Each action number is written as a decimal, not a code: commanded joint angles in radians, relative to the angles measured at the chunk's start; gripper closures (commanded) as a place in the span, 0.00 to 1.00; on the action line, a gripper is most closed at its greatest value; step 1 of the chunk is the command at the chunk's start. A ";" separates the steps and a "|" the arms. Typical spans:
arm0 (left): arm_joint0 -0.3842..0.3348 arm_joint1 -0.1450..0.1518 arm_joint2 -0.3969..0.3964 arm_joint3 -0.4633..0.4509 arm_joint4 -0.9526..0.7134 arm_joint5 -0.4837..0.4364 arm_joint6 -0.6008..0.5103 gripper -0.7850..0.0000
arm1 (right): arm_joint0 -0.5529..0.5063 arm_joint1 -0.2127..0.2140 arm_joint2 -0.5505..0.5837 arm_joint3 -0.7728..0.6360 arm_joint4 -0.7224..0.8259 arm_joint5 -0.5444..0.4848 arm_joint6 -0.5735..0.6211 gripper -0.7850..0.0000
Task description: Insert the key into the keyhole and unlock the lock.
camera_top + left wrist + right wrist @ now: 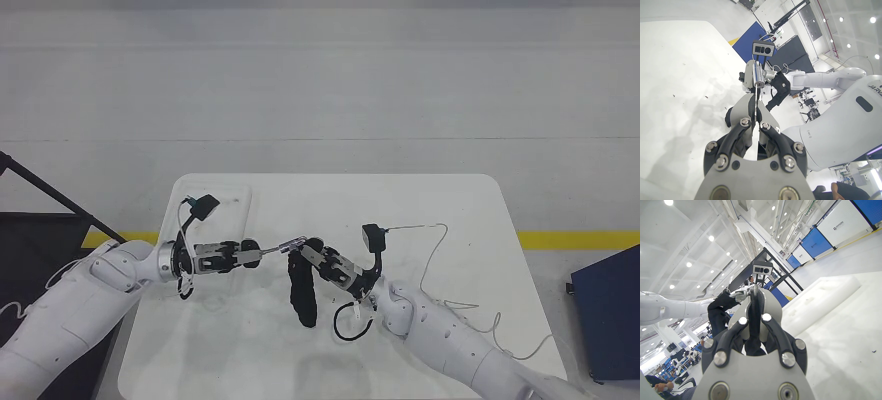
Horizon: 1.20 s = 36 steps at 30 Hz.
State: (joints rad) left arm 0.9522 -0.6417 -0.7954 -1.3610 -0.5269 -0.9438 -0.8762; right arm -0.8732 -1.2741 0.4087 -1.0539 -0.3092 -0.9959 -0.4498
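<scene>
Left gripper (755, 106) pinches the key (755, 97) between nearly shut fingers, blade pointing at the lock (757, 74). Right gripper (755, 299) is clamped on the lock, whose black strap (779, 92) hangs down. Both are held in the air over the middle of the worktop (450, 220). Key tip meets the keyhole (759, 84); how deep it sits I cannot tell. Insertion looks to be the step in hand. Next, I judge, the key needs a straight push in line with the keyhole, then a twist, with the lock held steady against it.
</scene>
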 commanded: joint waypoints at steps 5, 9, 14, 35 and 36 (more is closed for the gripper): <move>0.008 0.001 -0.007 -0.007 -0.001 0.000 0.000 1.00 | 0.000 0.000 0.000 0.000 0.000 0.000 0.000 1.00; 0.014 0.002 -0.011 -0.017 -0.001 0.000 0.000 1.00 | 0.000 0.000 0.000 0.000 0.000 0.000 0.000 1.00; 0.019 0.002 -0.012 -0.023 -0.006 0.002 -0.002 1.00 | 0.000 0.000 0.000 0.000 0.000 0.000 0.000 1.00; 0.013 -0.013 -0.019 -0.018 -0.005 0.017 -0.017 1.00 | 0.000 0.000 0.000 0.000 0.000 0.000 0.000 1.00; 0.013 -0.014 -0.020 -0.020 -0.004 0.017 -0.017 1.00 | 0.000 0.000 0.000 0.000 0.000 0.000 0.000 1.00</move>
State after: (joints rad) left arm 0.9651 -0.6551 -0.8149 -1.3795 -0.5323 -0.9269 -0.8932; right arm -0.8732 -1.2741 0.4087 -1.0539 -0.3091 -0.9959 -0.4498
